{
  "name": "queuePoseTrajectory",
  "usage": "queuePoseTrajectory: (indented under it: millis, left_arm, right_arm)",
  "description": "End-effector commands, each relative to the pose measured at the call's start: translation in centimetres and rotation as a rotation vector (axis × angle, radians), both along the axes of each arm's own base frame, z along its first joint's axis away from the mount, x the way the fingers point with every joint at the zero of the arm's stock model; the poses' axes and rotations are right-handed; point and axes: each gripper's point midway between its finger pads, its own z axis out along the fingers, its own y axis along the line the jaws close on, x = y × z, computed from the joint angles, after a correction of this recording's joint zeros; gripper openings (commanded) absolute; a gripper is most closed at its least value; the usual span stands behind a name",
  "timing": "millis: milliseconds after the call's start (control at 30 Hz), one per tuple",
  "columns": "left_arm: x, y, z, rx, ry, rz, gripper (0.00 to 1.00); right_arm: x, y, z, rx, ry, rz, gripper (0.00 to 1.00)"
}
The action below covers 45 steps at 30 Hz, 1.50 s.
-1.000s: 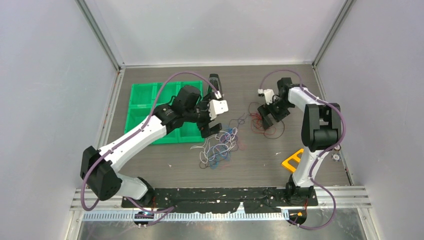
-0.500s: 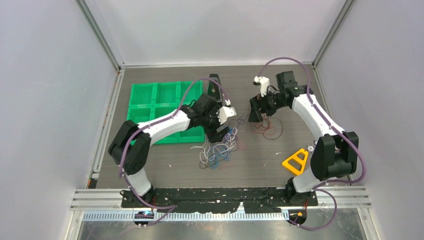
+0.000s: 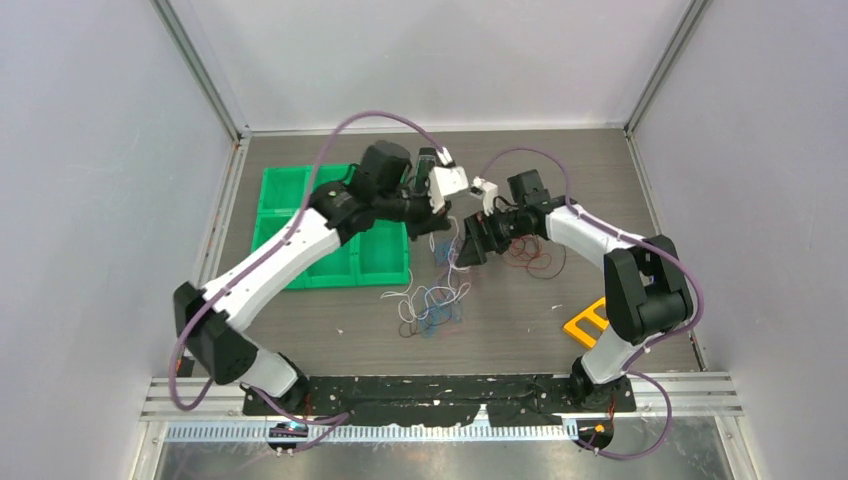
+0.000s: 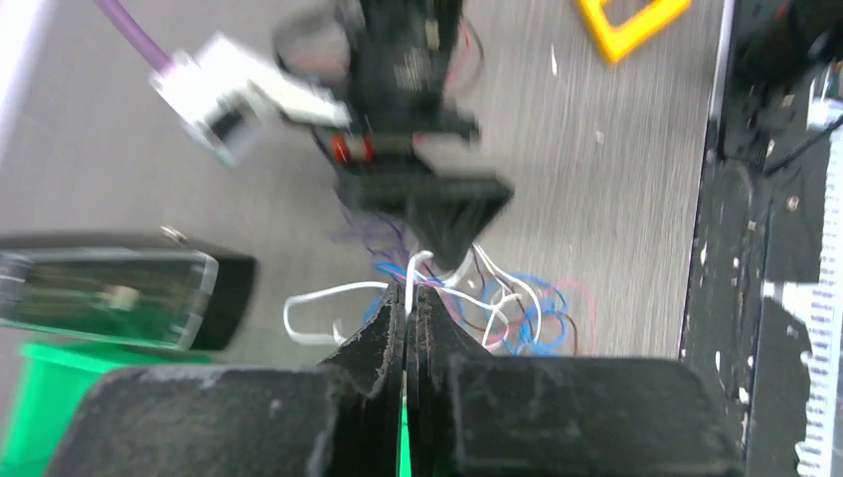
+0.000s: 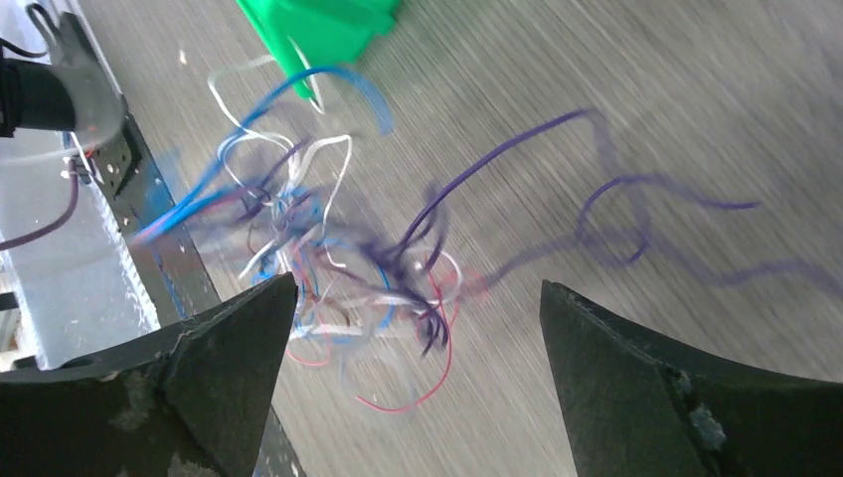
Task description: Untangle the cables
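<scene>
Blurred cable tangle [image 5: 320, 260] beyond right fingers [image 5: 214, 373]

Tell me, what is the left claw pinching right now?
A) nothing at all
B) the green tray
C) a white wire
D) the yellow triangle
C: in the left wrist view, the left gripper has its fingers pressed together on a white wire.

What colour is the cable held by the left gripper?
White cable, pinched in the left gripper; clearest in the left wrist view.
</scene>
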Motion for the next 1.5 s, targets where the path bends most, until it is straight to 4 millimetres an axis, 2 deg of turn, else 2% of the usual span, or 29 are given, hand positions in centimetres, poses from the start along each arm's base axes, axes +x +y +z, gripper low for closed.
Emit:
queuePoseTrajectory:
  millis: [0,33,67,100,133,167,200,267,333,433,567,733,767,800,867,933,1000,1067,1100,1133,1167,1200,1233,1267,1333,1433,1467]
  left_arm:
    - [-1.3,0.2,6.6,-0.094,-0.051,-0.013,0.00]
    - [-1.2,0.3,7.5,-0.107,-0.061,-0.002,0.00]
    - [-1.3,0.5,8.8,-0.127,-0.077,0.007,0.00]
    - [-1.3,0.7,10.1,-0.145,-0.099,0.013,0.00]
    - [-1.4,1.0,11.9,-0.171,-0.134,0.025,0.00]
    - [-1.4,1.4,13.8,-0.201,-0.169,0.043,0.00]
    - [-1.4,2.0,15.8,-0.234,-0.205,0.059,0.00]
    - [-1.7,3.3,20.7,-0.313,-0.294,0.098,0.00]
    - [-1.8,4.8,24.8,-0.370,-0.376,0.140,0.00]
    - [-1.6,7.6,30.8,-0.463,-0.488,0.238,0.00]
    - [-2.0,11.1,37.1,-0.573,-0.641,0.337,0.00]
    - [-2.5,15.2,42.9,-0.694,-0.797,0.490,0.00]
    - [-2.8,16.0,44.0,-0.720,-0.816,0.515,0.00]
    - [-3.3,16.8,45.4,-0.750,-0.839,0.533,0.00]
    - [-3.7,17.4,46.6,-0.774,-0.866,0.547,0.00]
    - [-3.9,17.3,46.5,-0.770,-0.868,0.536,0.00]
    - [-3.7,16.8,45.2,-0.741,-0.844,0.520,0.00]
    - [-3.5,16.4,43.7,-0.710,-0.842,0.499,0.00]
    - [-3.4,16.2,43.1,-0.698,-0.839,0.487,0.00]
    - [-3.5,15.8,42.6,-0.683,-0.842,0.465,0.00]
    - [-3.5,15.5,42.0,-0.669,-0.830,0.448,0.00]
    - [-3.4,15.2,41.4,-0.658,-0.814,0.433,0.00]
    - [-3.3,14.7,40.6,-0.642,-0.794,0.416,0.00]
    - [-3.1,14.3,39.5,-0.625,-0.770,0.400,0.00]
    - [-2.9,13.5,37.4,-0.592,-0.728,0.369,0.00]
    - [-2.3,12.1,33.1,-0.539,-0.632,0.326,0.00]
    - [-2.2,11.4,30.8,-0.511,-0.575,0.303,0.00]
  right_arm:
    - [1.7,5.5,4.2,0.169,-0.210,0.044,0.96]
    - [1.9,5.9,3.1,0.154,-0.199,0.049,0.91]
    - [2.1,6.5,1.9,0.121,-0.189,0.048,0.80]
    - [2.2,6.8,1.3,0.107,-0.181,0.045,0.73]
    - [2.6,6.7,0.1,0.080,-0.173,0.024,0.61]
    - [2.8,6.6,-0.5,0.062,-0.164,0.009,0.55]
    - [3.1,6.2,-1.5,0.031,-0.155,-0.012,0.43]
    - [3.0,5.6,-2.3,0.009,-0.132,-0.024,0.30]
    - [2.5,5.0,-3.0,-0.016,-0.111,-0.024,0.22]
    - [2.0,4.0,-4.0,-0.074,-0.098,-0.018,0.19]
    - [1.6,2.4,-5.5,-0.146,-0.051,-0.027,0.20]
    - [1.1,0.8,-6.7,-0.212,-0.007,-0.032,0.25]
    - [0.7,0.6,-7.0,-0.224,0.011,-0.030,0.31]
    - [0.7,0.5,-7.1,-0.231,0.014,-0.027,0.34]
    - [0.4,0.0,-7.3,-0.250,0.039,-0.016,0.38]
    - [0.1,-0.7,-7.1,-0.257,0.061,-0.006,0.43]
    - [0.0,-1.4,-5.7,-0.215,0.069,-0.002,0.48]
    - [0.6,-1.9,-2.3,-0.131,0.016,-0.011,0.63]
    - [0.7,-2.1,-1.3,-0.108,-0.001,-0.012,0.67]
    - [1.2,-2.5,1.0,-0.055,-0.056,-0.014,0.76]
    - [1.4,-2.6,2.1,-0.030,-0.082,-0.008,0.79]
    - [1.7,-2.6,4.7,0.018,-0.135,-0.007,0.84]
    - [1.7,-2.5,5.9,0.041,-0.154,-0.006,0.86]
    - [1.7,-2.1,8.4,0.089,-0.203,0.008,0.88]
    - [1.4,-1.4,11.5,0.145,-0.255,0.009,0.87]
    - [1.4,-0.9,13.8,0.136,-0.357,-0.005,0.83]
    - [1.2,-0.9,15.0,0.138,-0.401,-0.002,0.83]
